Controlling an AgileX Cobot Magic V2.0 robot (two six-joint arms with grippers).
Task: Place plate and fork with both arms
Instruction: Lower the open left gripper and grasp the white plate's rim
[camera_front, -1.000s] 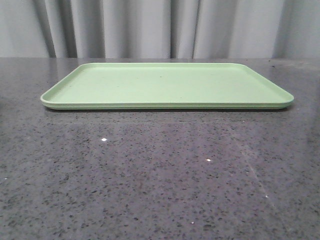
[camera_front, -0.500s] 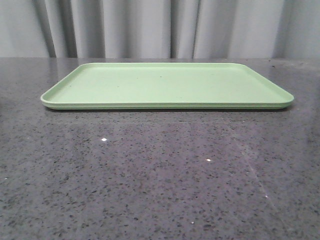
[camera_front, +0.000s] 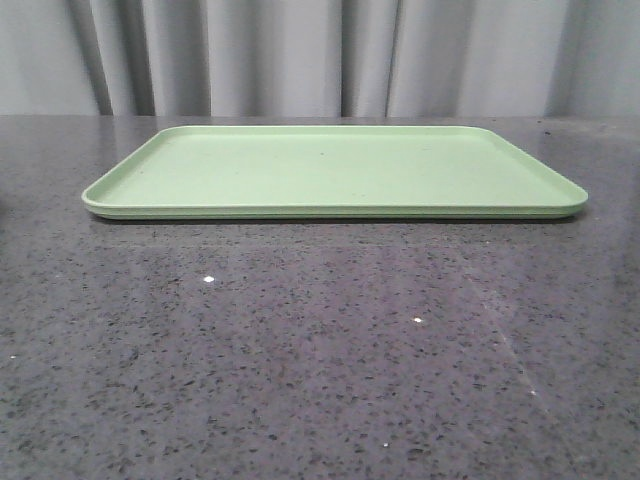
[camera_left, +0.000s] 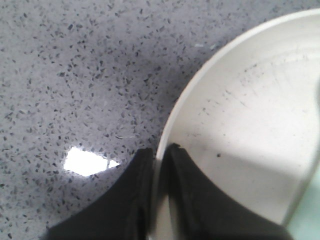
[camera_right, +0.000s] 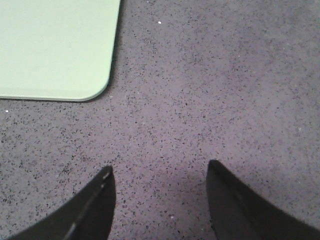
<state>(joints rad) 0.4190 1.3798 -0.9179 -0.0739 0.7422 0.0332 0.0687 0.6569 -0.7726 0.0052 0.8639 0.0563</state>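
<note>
Speckled dark stone everywhere: tabletop (camera_front: 320, 360) filling the front view, grey curtain (camera_front: 320, 55) hanging behind. Light-green tray (camera_front: 335, 170) lying flat toward the far side, nothing resting on it, nothing standing between it and the camera. No arm, no plate, no fork showing from the front.

Over to the left wrist view, and there sits the plate (camera_left: 260, 120): cream-white, round, faint dark specks on the inside, raised rim curving across the frame. Left gripper (camera_left: 159, 162) pinched down narrow on that rim, one dark finger (camera_left: 135, 195) outside on the stone side, the other inside the dish, rim caught between them. Bright reflection of a light on the table just beside the outer finger. Sliver of pale green at the lower corner past the plate's edge; cannot tell whether the plate overlaps it. Cannot tell either whether the plate rests on the stone or is lifted clear.

Right wrist view next: right gripper (camera_right: 160, 200) spread wide, both dark fingertips (camera_right: 95, 205) well apart, bare stone between them and nothing held. Looking down steeply at the table, one rounded corner of the tray (camera_right: 55, 47) near but not touching. Fork not visible in any view, so no telling where it lies.
</note>
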